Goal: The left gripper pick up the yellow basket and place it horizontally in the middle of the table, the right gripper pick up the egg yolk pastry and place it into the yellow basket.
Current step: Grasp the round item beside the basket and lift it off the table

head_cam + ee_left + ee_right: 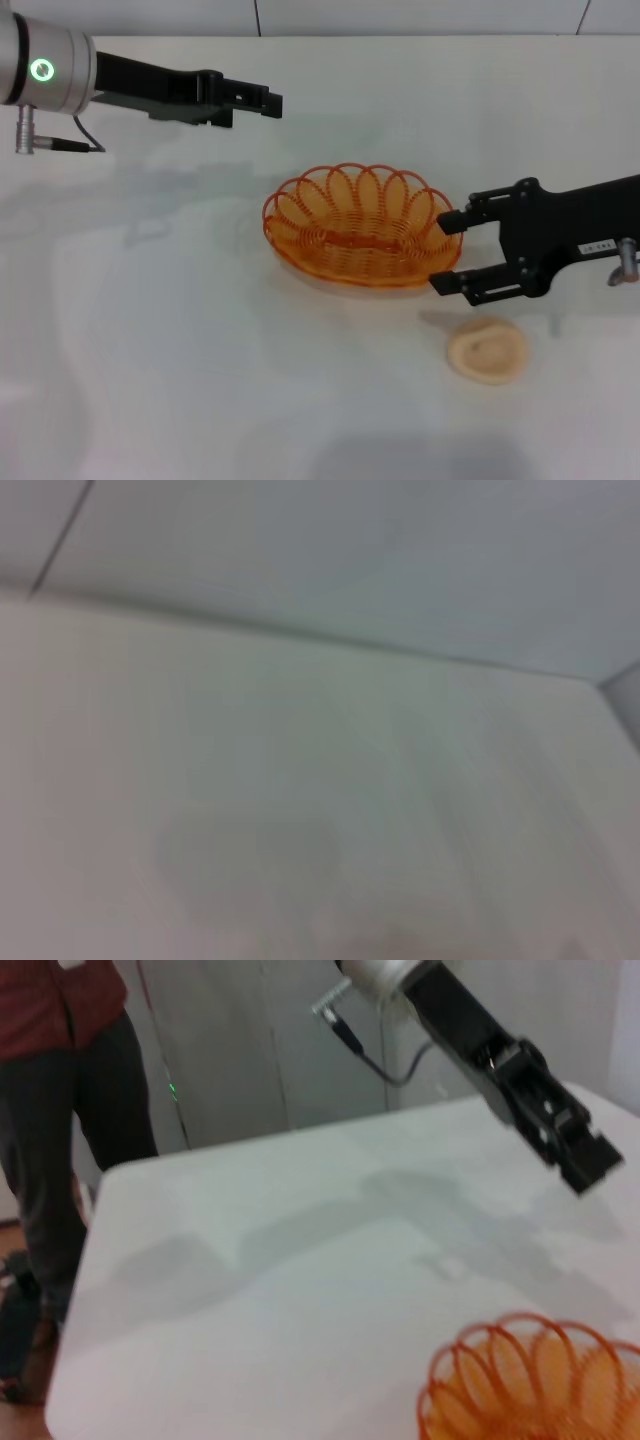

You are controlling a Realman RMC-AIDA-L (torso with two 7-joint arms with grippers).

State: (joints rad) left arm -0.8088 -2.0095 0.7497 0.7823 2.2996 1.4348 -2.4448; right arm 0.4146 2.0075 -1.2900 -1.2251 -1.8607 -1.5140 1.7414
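The white bench (200, 380) fills the head view, its far edge running along the wall; in the right wrist view its surface (300, 1260) ends at an edge beside which a person (60, 1080) in a red top and dark trousers stands. The left arm reaches in from the bench's left side near the far edge, and the left pincer (268, 102) hangs above bare surface with its fingers wide open around nothing, well apart from the basket; the right wrist view shows it (585, 1165) from the other side, raised above the bench. The right arm comes in from the right edge, and the right pincer (446, 254) has its two fingers spread wide with nothing between them, its tips just beside the basket's right end; whether they touch the wire cannot be told. The yellow basket (362, 226) lies flat and upright around the middle of the bench, holding nothing, its looped rim (530, 1380) partly in the right wrist view. The egg yolk pastry (486, 349) lies on the bench toward the near right, nearer the front edge than the basket and apart from it, below the right pincer's lower finger.
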